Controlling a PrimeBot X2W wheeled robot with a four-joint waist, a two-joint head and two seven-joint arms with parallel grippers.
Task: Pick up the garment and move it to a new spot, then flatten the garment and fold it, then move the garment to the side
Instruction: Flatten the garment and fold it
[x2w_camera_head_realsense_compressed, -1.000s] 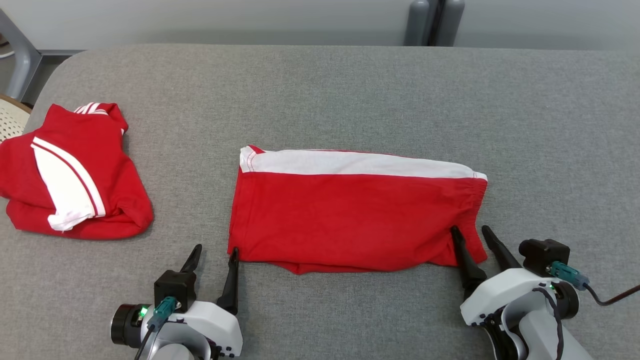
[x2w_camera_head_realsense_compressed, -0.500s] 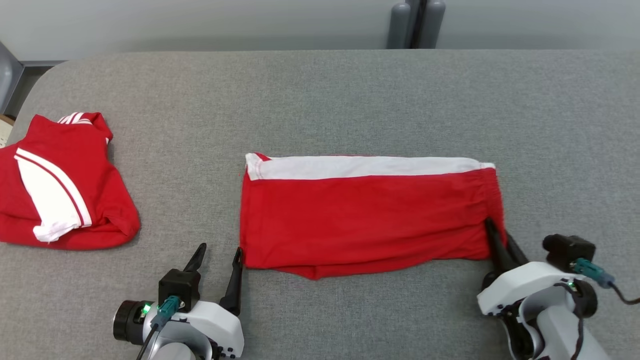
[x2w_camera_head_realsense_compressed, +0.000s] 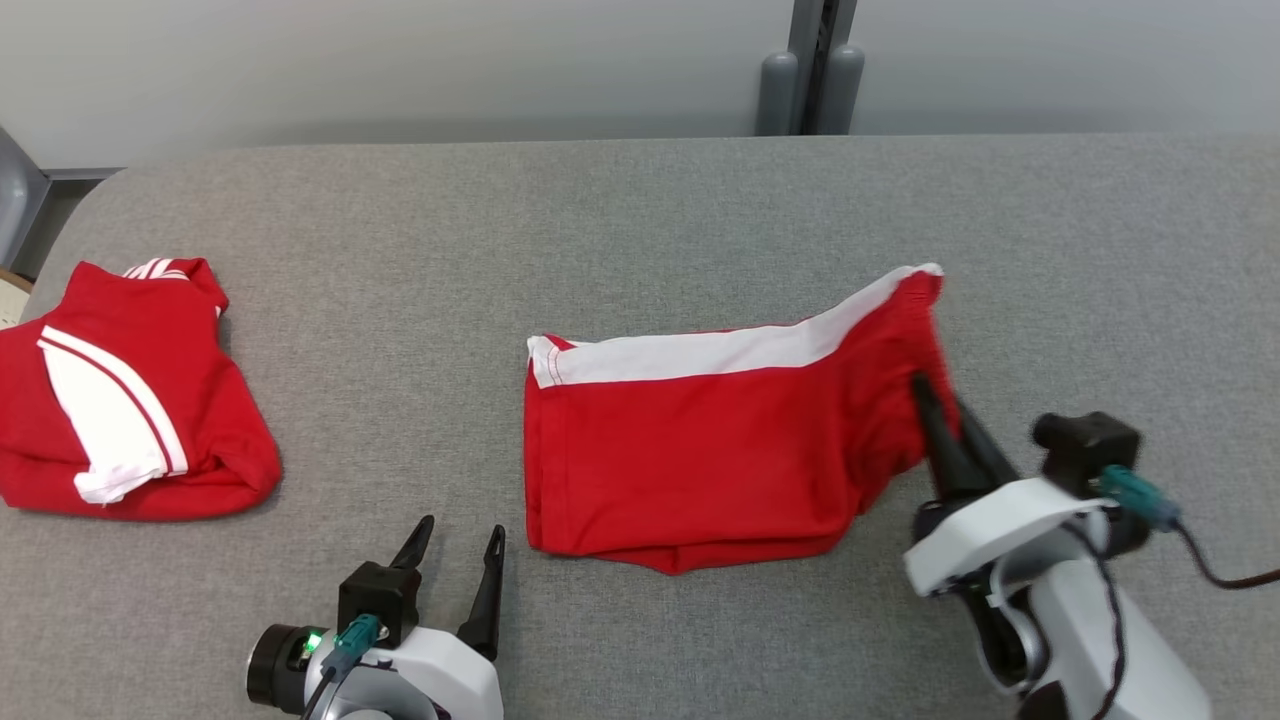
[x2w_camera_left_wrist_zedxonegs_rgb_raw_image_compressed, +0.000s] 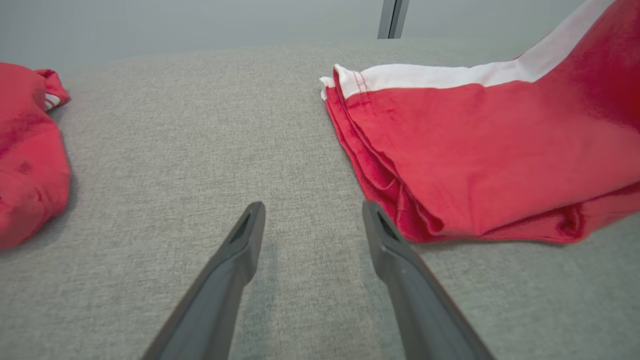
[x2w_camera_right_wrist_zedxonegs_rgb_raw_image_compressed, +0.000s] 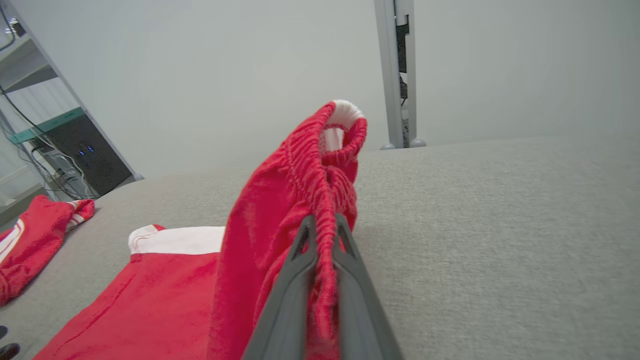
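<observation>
One grey fabric-covered table (x2w_camera_head_realsense_compressed: 640, 200) is spread across most of the head view. Two red garments are laid on it, well apart.

The larger one, a folded red garment with a white band (x2w_camera_head_realsense_compressed: 690, 460) along its far edge, is found in the middle of the head frame, slightly right of centre. Its left part is laid flat on the table, while its right end, the gathered elastic edge, is held up off the surface towards the upper right. In the left wrist view this garment (x2w_camera_left_wrist_zedxonegs_rgb_raw_image_compressed: 475, 160) is seen at the right of the frame, with its layered left edge stacked. In the right wrist view it (x2w_camera_right_wrist_zedxonegs_rgb_raw_image_compressed: 280, 220) is seen rising up the middle of the frame.

The second, a bunched red garment with white stripes (x2w_camera_head_realsense_compressed: 130, 400), is set at the left edge of the head frame.

Two grippers are counted, each with two dark fingers. The right gripper (x2w_camera_head_realsense_compressed: 937, 395), at the lower right of the head frame, is clamped on the gathered edge. In the right wrist view (x2w_camera_right_wrist_zedxonegs_rgb_raw_image_compressed: 324, 220) red cloth is seen pinched between its fingers. The left gripper (x2w_camera_head_realsense_compressed: 462, 527), at the lower left, is spread wide just beside the flat garment's near left corner. In the left wrist view (x2w_camera_left_wrist_zedxonegs_rgb_raw_image_compressed: 312, 207) grey table surface is seen between its fingers.

One grey upright post (x2w_camera_head_realsense_compressed: 805, 70) is seen behind the table, at the top of the head frame.
</observation>
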